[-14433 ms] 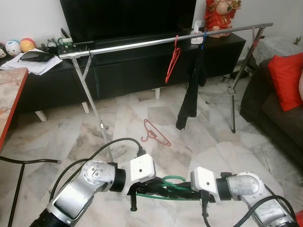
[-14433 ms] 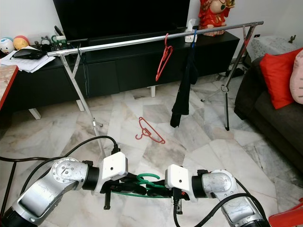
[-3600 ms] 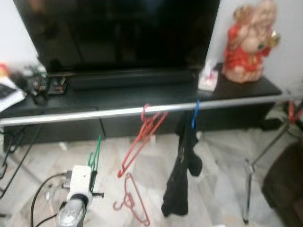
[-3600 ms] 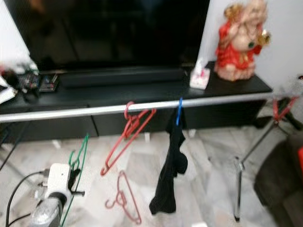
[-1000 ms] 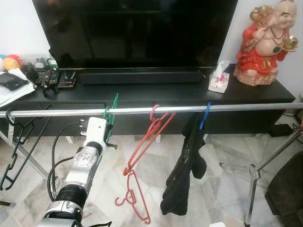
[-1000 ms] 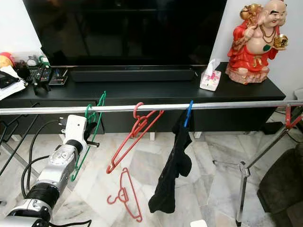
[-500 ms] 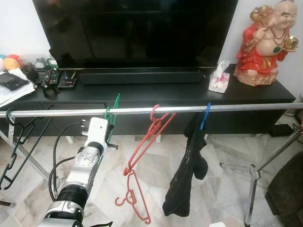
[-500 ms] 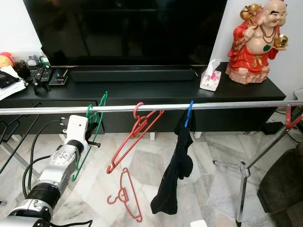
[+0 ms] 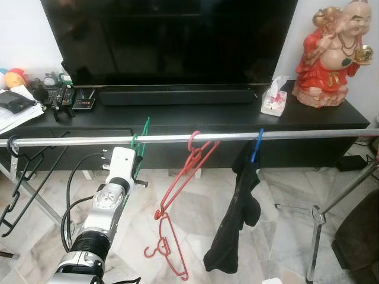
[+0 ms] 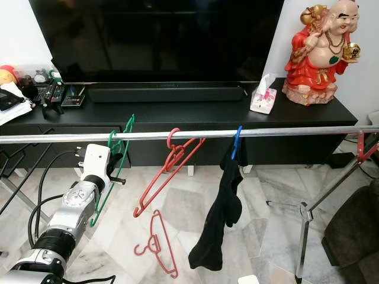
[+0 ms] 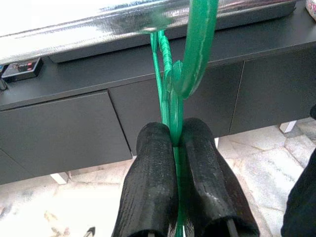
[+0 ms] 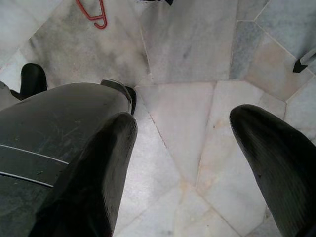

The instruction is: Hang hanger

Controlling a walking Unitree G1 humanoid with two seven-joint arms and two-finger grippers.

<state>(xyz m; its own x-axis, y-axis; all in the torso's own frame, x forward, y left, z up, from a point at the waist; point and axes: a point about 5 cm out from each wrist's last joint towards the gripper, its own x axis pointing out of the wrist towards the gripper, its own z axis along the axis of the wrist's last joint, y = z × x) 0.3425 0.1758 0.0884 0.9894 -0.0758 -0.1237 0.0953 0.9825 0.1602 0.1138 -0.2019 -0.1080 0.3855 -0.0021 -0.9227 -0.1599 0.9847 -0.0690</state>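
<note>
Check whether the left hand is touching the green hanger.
Touching. In the left wrist view the left hand has both fingers pressed against the green hanger, with no gap between them.

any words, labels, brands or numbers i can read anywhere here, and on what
None can be read.
Tissue box on the black cabinet: a coloured print, too small to read.
Papers and small gadgets at the cabinet's left end: too small and blurred.
TV: dark screen, no brand visible.
Green hanger, held by the left gripper at the rail: no marking visible.
</note>
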